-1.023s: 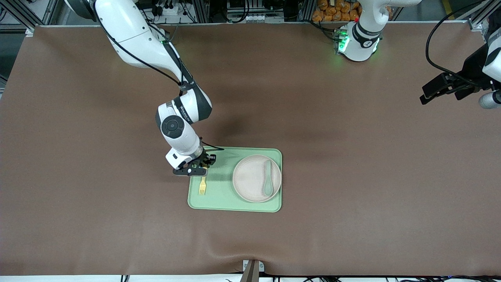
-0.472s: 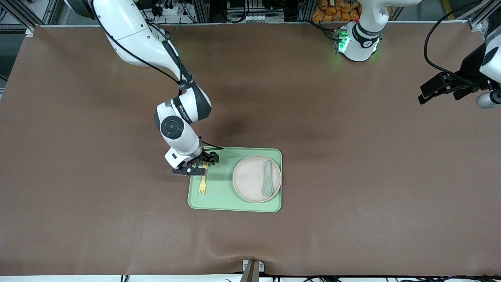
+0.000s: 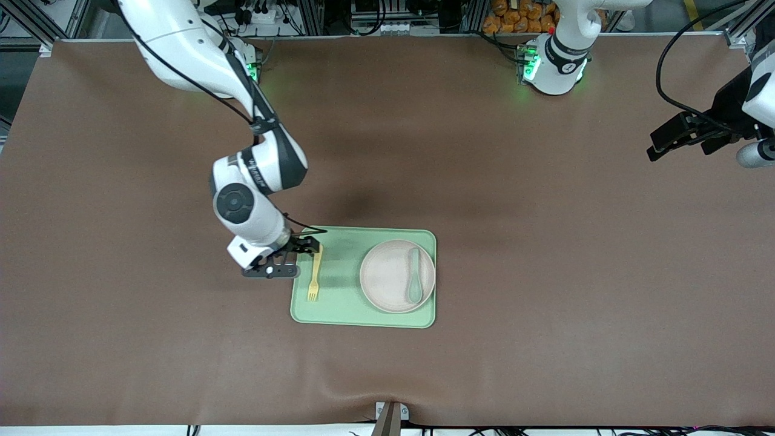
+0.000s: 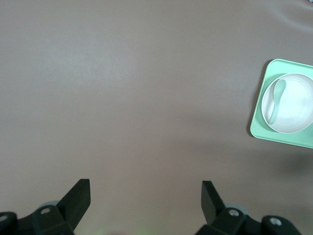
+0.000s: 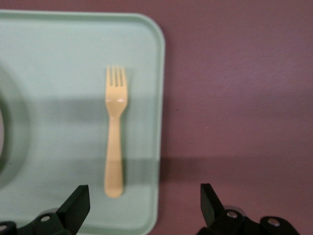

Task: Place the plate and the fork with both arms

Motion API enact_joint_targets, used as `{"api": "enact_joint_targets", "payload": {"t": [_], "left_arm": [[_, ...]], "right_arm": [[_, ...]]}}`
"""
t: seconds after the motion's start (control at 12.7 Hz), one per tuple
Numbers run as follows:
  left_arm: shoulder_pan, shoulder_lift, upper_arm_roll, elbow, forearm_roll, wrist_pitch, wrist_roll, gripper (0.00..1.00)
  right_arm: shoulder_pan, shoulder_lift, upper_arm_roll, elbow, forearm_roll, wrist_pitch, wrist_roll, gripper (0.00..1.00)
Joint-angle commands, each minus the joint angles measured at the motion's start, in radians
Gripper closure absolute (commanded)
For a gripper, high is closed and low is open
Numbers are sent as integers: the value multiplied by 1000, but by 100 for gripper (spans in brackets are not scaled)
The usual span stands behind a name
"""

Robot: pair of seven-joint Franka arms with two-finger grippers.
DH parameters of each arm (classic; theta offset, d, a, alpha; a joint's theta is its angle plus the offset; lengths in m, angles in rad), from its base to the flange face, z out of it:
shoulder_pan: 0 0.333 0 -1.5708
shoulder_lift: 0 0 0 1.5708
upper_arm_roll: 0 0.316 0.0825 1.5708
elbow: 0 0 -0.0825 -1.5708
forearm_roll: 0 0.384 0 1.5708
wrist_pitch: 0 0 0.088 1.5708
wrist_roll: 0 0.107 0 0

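Note:
The pale pink plate [image 3: 387,275] rests on the green tray [image 3: 345,306], at the tray's end toward the left arm. The yellow fork [image 3: 314,275] lies flat on the tray's other end, tines toward the front camera, touched by nothing. My right gripper [image 3: 289,257] hangs open over the tray's edge beside the fork's handle. In the right wrist view the fork [image 5: 115,132] lies free on the tray [image 5: 58,73], ahead of the open gripper [image 5: 144,200]. My left gripper [image 3: 678,136] waits open over the left arm's end of the table, and in its wrist view [image 4: 144,196] it holds nothing.
A pale green-teal spoon [image 3: 414,281] lies in the plate. The left wrist view shows the plate [image 4: 293,110], spoon [image 4: 276,98] and tray [image 4: 259,129] far off. A brown mat [image 3: 545,242] covers the whole table.
My right gripper opened and let go of the fork, which stays on the tray. It then drew back toward the right arm's end. The left arm barely shifted.

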Motion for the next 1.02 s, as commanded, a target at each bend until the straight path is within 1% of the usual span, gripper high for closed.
{"api": "enact_joint_targets", "payload": {"t": [0.0, 0.39, 0.47, 0.71, 0.79, 0.87, 0.94], "left_arm": [[4, -23, -6, -16, 9, -8, 3, 0], [4, -23, -7, -16, 9, -8, 3, 0], [4, -23, -6, -16, 9, -8, 3, 0], [5, -25, -6, -14, 11, -8, 3, 0], [7, -25, -6, -14, 11, -8, 3, 0], [10, -25, -6, -14, 11, -8, 4, 0], [13, -26, -7, -14, 9, -8, 6, 0]], "right_arm": [[-97, -107, 16, -20, 8, -120, -109, 0], [-279, -312, 18, -21, 8, -341, -342, 0], [-322, -357, 18, -20, 8, -381, -371, 0], [-388, -488, 21, -15, -4, -528, -376, 0], [-397, -515, 21, -11, -9, -572, -376, 0], [-402, -524, 19, 15, -34, -621, -376, 0], [-407, -526, 22, 76, -67, -684, -374, 0]]}}
